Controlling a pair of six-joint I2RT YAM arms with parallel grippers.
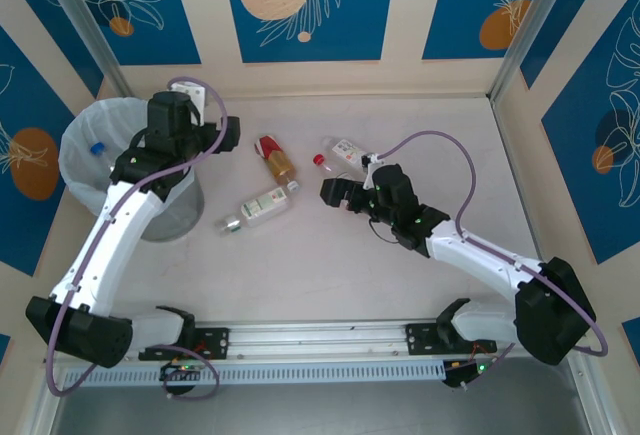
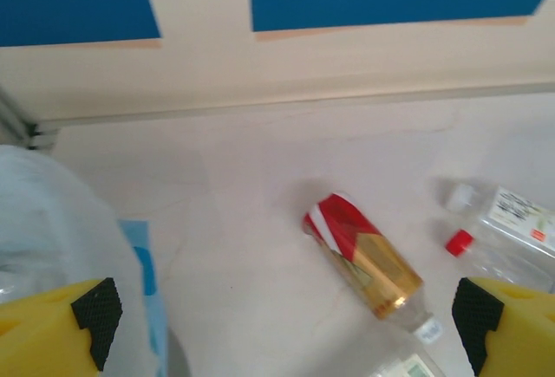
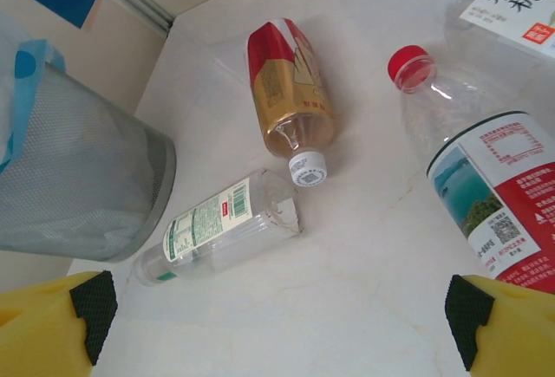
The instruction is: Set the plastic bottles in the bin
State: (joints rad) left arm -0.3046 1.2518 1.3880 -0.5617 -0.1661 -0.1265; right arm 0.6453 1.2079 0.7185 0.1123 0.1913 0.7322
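Lying toward the far edge of the worktop (image 1: 330,265): four plastic bottles, counted as a red-and-gold bottle (image 1: 275,158), a green-and-white bottle (image 1: 260,207), a red-capped bottle (image 3: 486,195) and a white-capped bottle (image 2: 512,217). Standing at the far left corner: one bin (image 1: 130,170), bag-lined, with a blue cap (image 1: 97,147) seen inside from above. Close up from the right wrist: barcode on the green-and-white label, QR code and landscape print on the red-capped one, bold Chinese characters on the fourth. Left pincer (image 1: 228,135) just beside the bin's rim, fingers spread apart, empty; right pincer (image 1: 335,193) near the red-capped bottle, likewise spread and empty
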